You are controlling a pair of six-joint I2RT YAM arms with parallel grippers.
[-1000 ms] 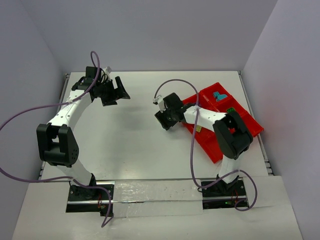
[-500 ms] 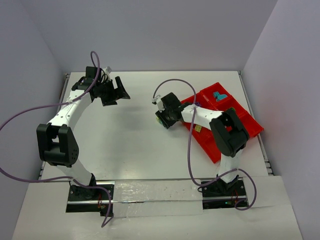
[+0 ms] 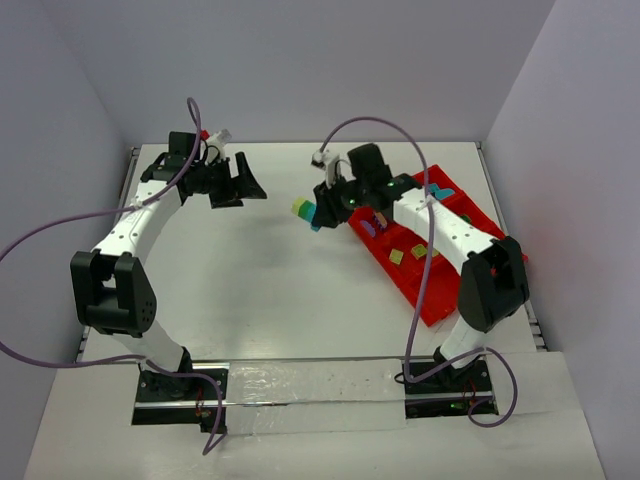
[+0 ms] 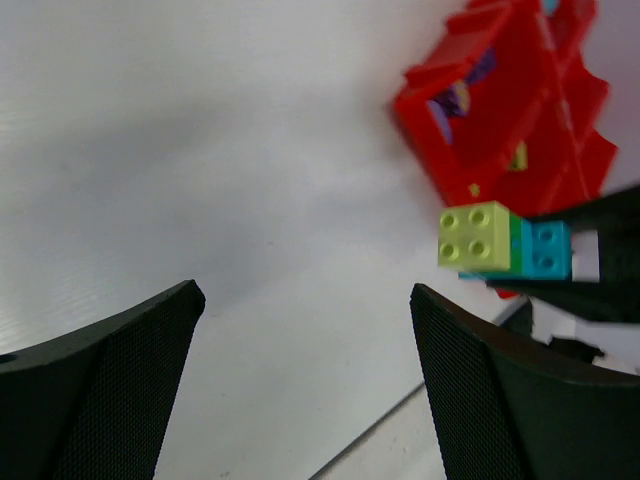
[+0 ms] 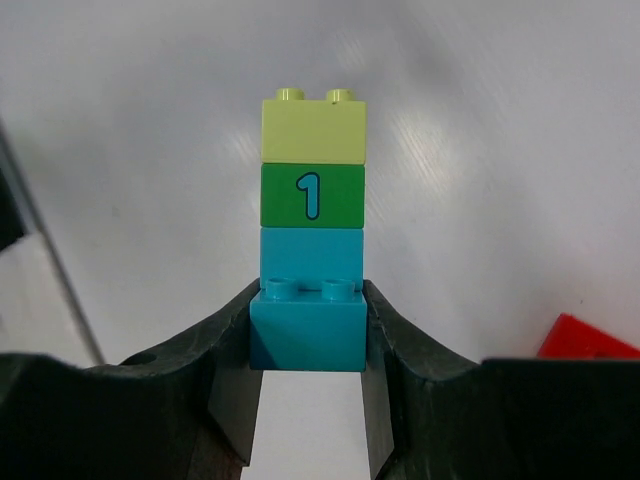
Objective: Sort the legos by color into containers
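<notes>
Only the right wrist view shows the blue "1" printed on the green brick [image 5: 311, 196], which sits between a pale yellow brick [image 5: 312, 125] and two teal bricks [image 5: 310, 258]. The right claw [image 5: 307, 340] pinches this stack [image 3: 305, 211] by its lowest teal brick, holding it over the table [image 3: 250, 290] near the middle of the far edge, just beside the red tray [image 3: 428, 305]. The left claw [image 3: 245, 181] hangs spread near the far left corner.
</notes>
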